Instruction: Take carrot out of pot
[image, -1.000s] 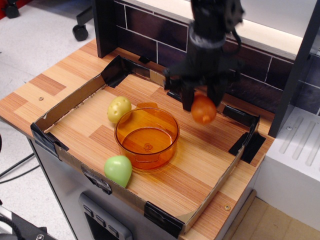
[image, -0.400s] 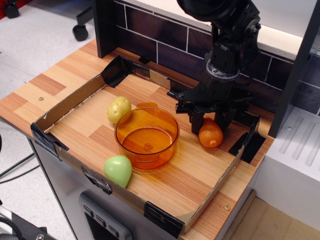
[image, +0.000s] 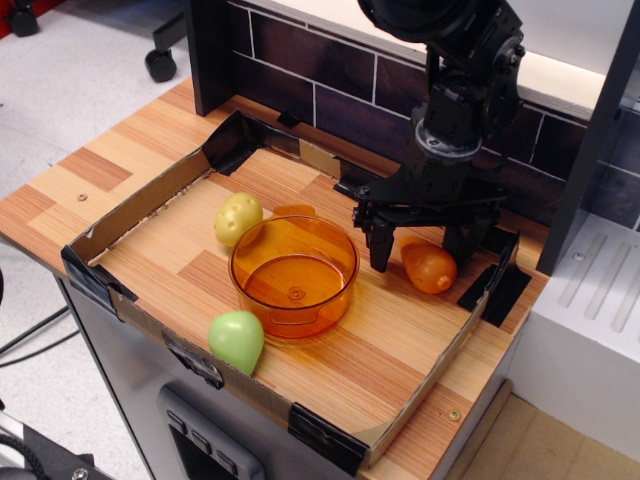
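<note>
The orange carrot (image: 430, 267) lies on its side on the wooden tray floor, right of the pot. The translucent orange pot (image: 294, 275) stands empty in the middle of the tray. My black gripper (image: 420, 250) hangs just above the carrot with its jaws spread wide, one finger (image: 381, 243) to the left of the carrot and the other at its far right. The gripper holds nothing.
A yellow dimpled potato (image: 238, 217) lies against the pot's back left. A light green pear-shaped toy (image: 237, 340) lies at the pot's front left. A low cardboard wall (image: 140, 200) with black tape corners rims the tray. A dark tiled wall rises behind.
My gripper carried the carrot right and down from above the pot's side to the tray floor, then opened. The carrot now lies free on its side.
</note>
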